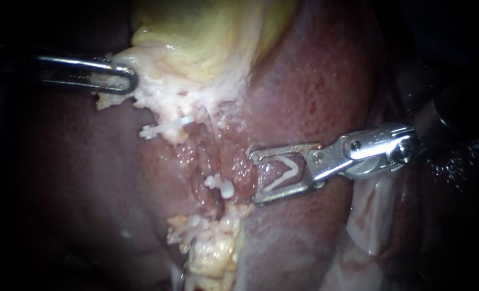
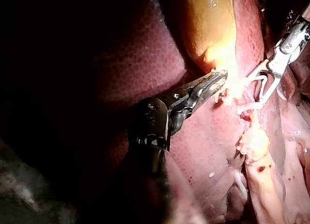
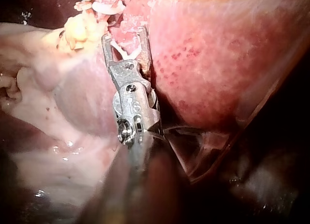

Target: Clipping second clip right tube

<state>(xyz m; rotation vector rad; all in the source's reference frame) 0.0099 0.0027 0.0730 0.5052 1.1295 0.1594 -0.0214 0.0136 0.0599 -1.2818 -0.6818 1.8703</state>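
A: Right instrument first: jaws spread wide, yet pinching a white clip, an open V seated between them and touching both. Tips just beside the right tube, not around it. Agreed?

B: Yep, same from the right wrist view, clip wide open in there. Worth adding: one fastened clip sitting on that tube, near those tips, down in the raw groove of the liver.

A: And the left instrument?

B: Pressed together on pale tissue at the lower edge of the gallbladder, well apart from the right one. Shaft in from the dark on the left. Further out: another clip on a strand left of the groove, yellowish fat crumbs below it, glossy red liver all round.
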